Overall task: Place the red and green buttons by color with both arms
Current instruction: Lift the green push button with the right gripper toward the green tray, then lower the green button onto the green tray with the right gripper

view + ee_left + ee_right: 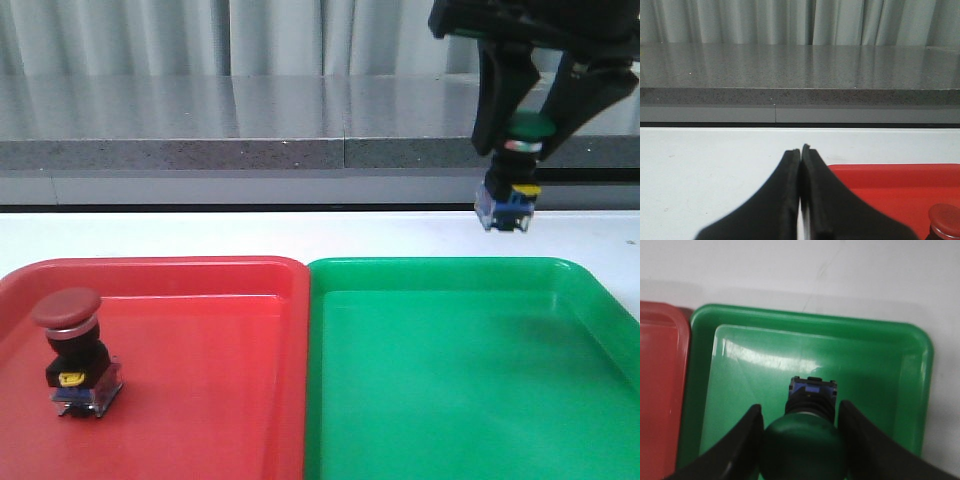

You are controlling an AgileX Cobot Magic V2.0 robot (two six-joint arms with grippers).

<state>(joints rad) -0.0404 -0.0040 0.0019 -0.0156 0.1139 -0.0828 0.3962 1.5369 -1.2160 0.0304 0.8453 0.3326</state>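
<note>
Fingers (pixel 497 95) of our right gripper (pixel 528 125) clamp the green button (pixel 527 126) by its cap, one on each side, so it hangs in the air with its black body and blue base pointing down. From our right wrist view, it hangs above the green tray (pixel 920 360). Our red button (pixel 68 340) stands upright in the red tray (pixel 220 280), near that tray's left side. Our left gripper (pixel 801 155) has its fingers pressed together on nothing, beside the red tray over the white table (pixel 700 160).
</note>
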